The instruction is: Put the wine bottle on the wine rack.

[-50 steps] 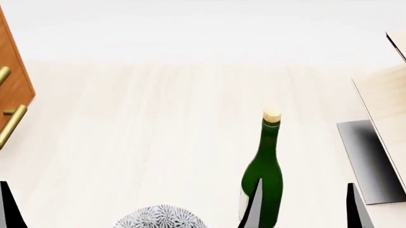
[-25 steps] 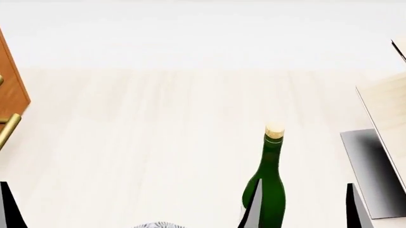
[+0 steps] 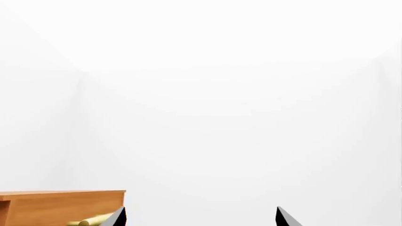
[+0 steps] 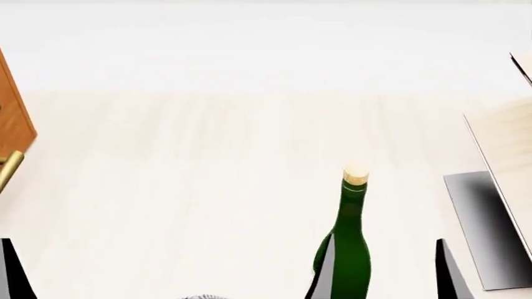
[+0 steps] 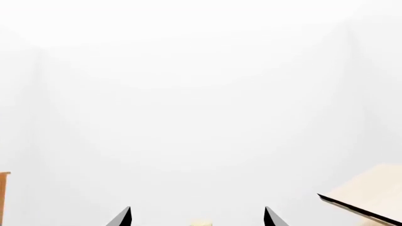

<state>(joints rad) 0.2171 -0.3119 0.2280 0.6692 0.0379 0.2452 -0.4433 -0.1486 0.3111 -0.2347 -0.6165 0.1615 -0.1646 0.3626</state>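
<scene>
Since a second ago the view tilted; bowl nearly gone. Wine bottle (image 4: pixel 347 249) stands upright, its left side behind the wide-open right gripper's (image 4: pixel 384 271) left fingertip; wine rack (image 4: pixel 499 205) further right.

The wine bottle (image 4: pixel 347 249) is dark green glass, smooth and glossy, with a tan cork (image 4: pixel 356 174) of dull, grainy look on top. It stands on a table (image 4: pixel 208 187) of pale wood, matt, with faint lengthwise grain. At the right edge of the head view the wine rack (image 4: pixel 499 187) shows light, matt wooden boards over a smooth dark grey metal base with a soft sheen (lighter toward its middle). At the left edge the cabinet (image 4: pixel 12 121) is orange-brown wood, satin-smooth, with a shiny brass handle (image 4: pixel 9 169). The gripper fingers (image 4: pixel 449 274) look plain black and matt.
</scene>
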